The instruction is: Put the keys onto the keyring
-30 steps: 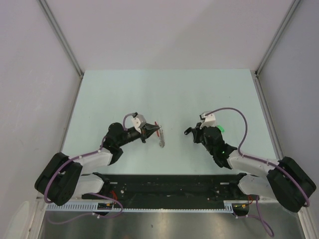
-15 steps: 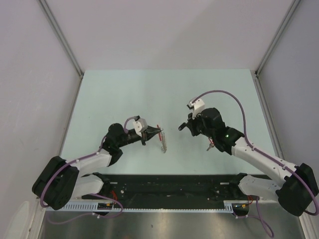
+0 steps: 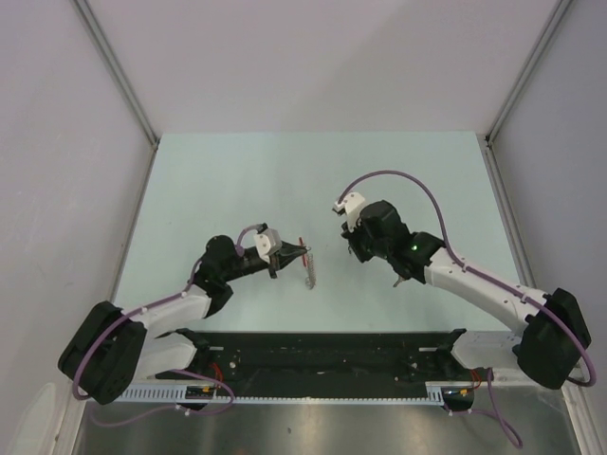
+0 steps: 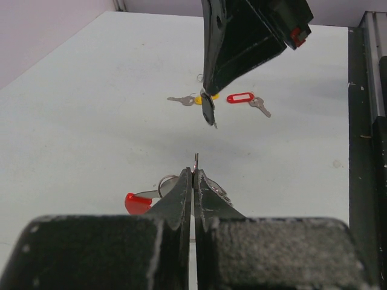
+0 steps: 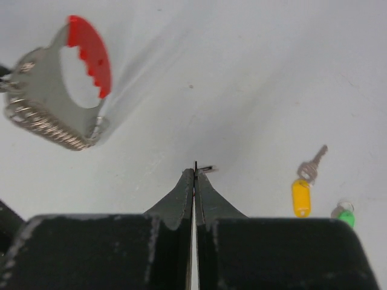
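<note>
Keyring [image 5: 84, 54] in closed left gripper [image 4: 195, 175]

The keyring [image 5: 91, 57] joins glossy red plastic and silvery metal.

A flat oval keyring of red plastic and small metal rings [image 3: 306, 269] is held at the tip of the left end effector [image 3: 298, 254], above the middle of the pale flat surface [image 3: 237, 180]. To its right, apart from it, a tiny black-headed metal key [image 4: 207, 112] is gripped by the right end effector [image 3: 352, 248]. Further right, on the surface, a yellow-headed metal key [image 5: 302, 194] is found just beside a red-headed metal key [image 4: 240, 97], with a green-headed key [image 5: 344, 212] near it.
</note>
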